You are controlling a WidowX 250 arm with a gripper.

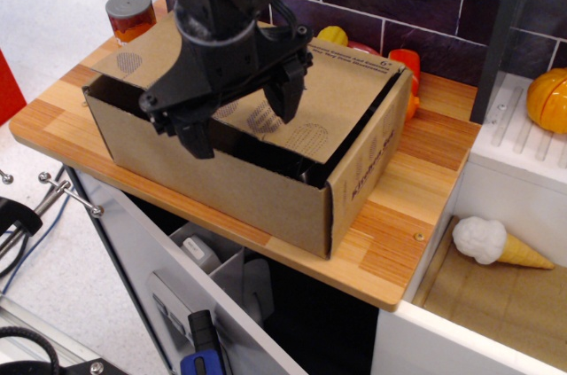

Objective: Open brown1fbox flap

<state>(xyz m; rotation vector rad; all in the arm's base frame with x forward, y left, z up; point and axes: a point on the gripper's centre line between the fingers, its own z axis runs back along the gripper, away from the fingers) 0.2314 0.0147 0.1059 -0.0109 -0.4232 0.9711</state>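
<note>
The brown1fbox is a large brown cardboard box lying on the wooden counter, with dark print on its short right end. Its flap, a long top panel with dotted ovals and text, lies slanted over the box, its near edge sunk a little into the opening. My black gripper hangs over the near left part of the flap. Its fingers are spread apart and hold nothing. One fingertip is over the dark gap at the box's front wall, the other is over the flap.
An orange jar with a grey lid stands behind the box at left. Yellow and red toy food lies behind the box at right. A toy ice cream cone lies lower right. An open drawer is below the counter.
</note>
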